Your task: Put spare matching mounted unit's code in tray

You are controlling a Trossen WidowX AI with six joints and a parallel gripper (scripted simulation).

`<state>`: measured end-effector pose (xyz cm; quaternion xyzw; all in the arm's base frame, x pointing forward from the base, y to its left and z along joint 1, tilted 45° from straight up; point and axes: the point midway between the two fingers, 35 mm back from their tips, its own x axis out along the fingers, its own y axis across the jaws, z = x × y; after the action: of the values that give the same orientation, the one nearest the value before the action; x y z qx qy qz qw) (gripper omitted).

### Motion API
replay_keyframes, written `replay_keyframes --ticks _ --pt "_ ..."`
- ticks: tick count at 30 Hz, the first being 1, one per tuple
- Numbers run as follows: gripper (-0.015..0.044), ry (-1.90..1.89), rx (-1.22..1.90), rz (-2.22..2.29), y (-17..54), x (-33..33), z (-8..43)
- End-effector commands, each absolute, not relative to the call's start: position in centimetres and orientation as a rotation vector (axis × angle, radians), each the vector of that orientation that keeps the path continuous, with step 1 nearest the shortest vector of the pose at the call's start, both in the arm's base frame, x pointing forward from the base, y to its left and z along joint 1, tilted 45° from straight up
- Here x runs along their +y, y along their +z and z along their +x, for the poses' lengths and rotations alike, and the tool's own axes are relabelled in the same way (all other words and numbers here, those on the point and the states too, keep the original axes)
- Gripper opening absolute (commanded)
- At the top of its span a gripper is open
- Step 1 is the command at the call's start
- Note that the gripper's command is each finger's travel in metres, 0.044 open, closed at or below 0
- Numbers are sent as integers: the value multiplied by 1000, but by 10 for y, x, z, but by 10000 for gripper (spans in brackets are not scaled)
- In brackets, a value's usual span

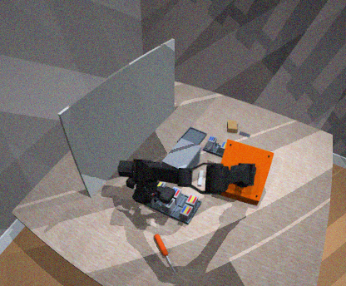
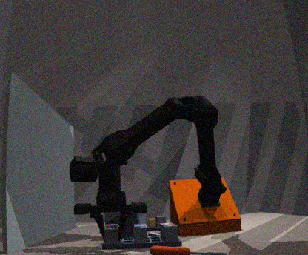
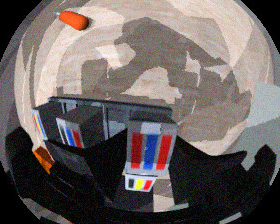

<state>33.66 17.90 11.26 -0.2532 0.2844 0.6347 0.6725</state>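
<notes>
My gripper (image 1: 150, 196) (image 2: 112, 237) (image 3: 148, 131) is low over the near dark rack (image 1: 165, 213) (image 2: 132, 245) (image 3: 116, 120), pointing down. It is shut on the grey spare with red, blue and red stripes (image 3: 150, 156), at the rack's end; the fingers largely hide it in the top view, and it appears to stand in the rack. Beside it is a spare with a black, yellow and red label (image 3: 139, 183). Other striped spares (image 1: 192, 199) (image 3: 72, 132) stand further along. A dark shallow tray (image 1: 193, 135) lies behind the pale sloped box. I cannot read any code on the mounted unit.
A pale sloped box (image 1: 182, 153) stands behind the arm. A smaller rack with blue-labelled units (image 1: 210, 150) is beyond it. The orange wedge (image 1: 249, 158) (image 2: 192, 200) is right. A tall grey panel (image 1: 124, 116) (image 2: 36, 163) is left. An orange-handled screwdriver (image 1: 161, 245) (image 2: 169, 250) (image 3: 74, 21) lies in front.
</notes>
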Motion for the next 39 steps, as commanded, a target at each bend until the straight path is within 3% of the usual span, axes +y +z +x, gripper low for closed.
replay_keyframes --ticks 1,39 --pt "0 1429 640 -571 113 179 337" --pt "0 1424 655 -575 216 69 335"
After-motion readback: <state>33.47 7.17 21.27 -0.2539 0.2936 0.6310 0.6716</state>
